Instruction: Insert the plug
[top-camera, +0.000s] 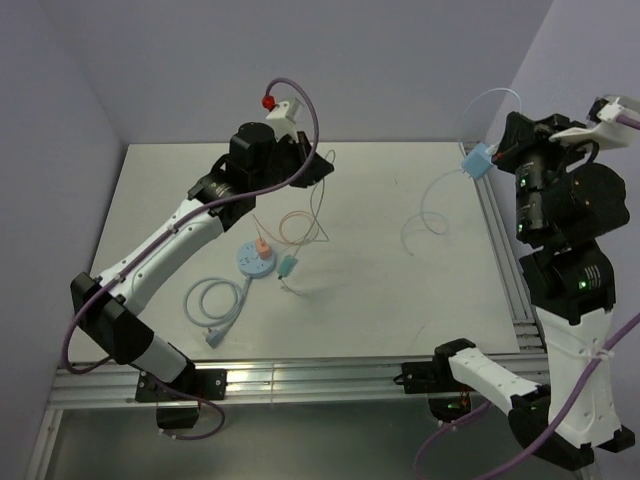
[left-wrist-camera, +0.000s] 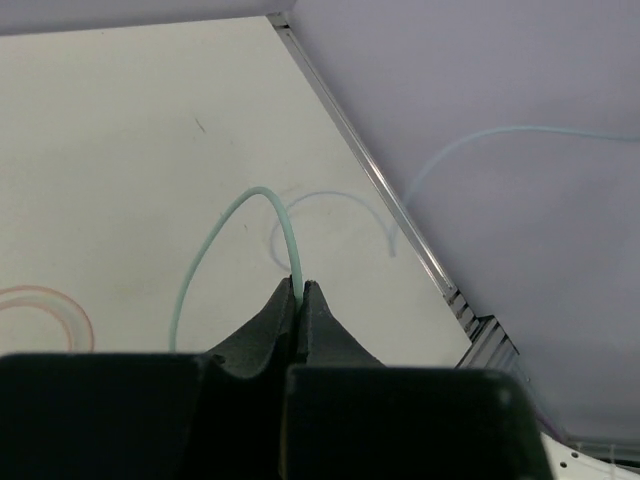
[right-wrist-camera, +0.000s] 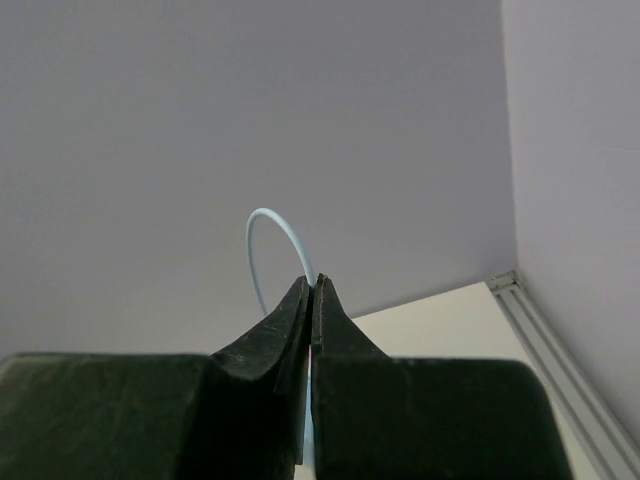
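Note:
A round blue socket hub (top-camera: 252, 262) lies on the table with an orange plug (top-camera: 260, 246) standing in it. My left gripper (top-camera: 320, 167) is raised and shut on a thin green cable (left-wrist-camera: 215, 238). The green plug (top-camera: 288, 266) hangs at the cable's end, just right of the hub. In the left wrist view the jaws (left-wrist-camera: 298, 287) pinch the cable at their tips. My right gripper (top-camera: 498, 150) is held high at the right edge, shut on a light blue cable (right-wrist-camera: 254, 228) next to its blue plug (top-camera: 477, 160). In the right wrist view the gripper (right-wrist-camera: 313, 281) pinches that cable.
A coiled light blue cable (top-camera: 214, 298) with a plug end (top-camera: 213, 338) lies front left of the hub. An orange cable loop (top-camera: 297, 228) lies behind the hub. An aluminium rail (top-camera: 505, 262) borders the table's right edge. Purple walls enclose the back and sides.

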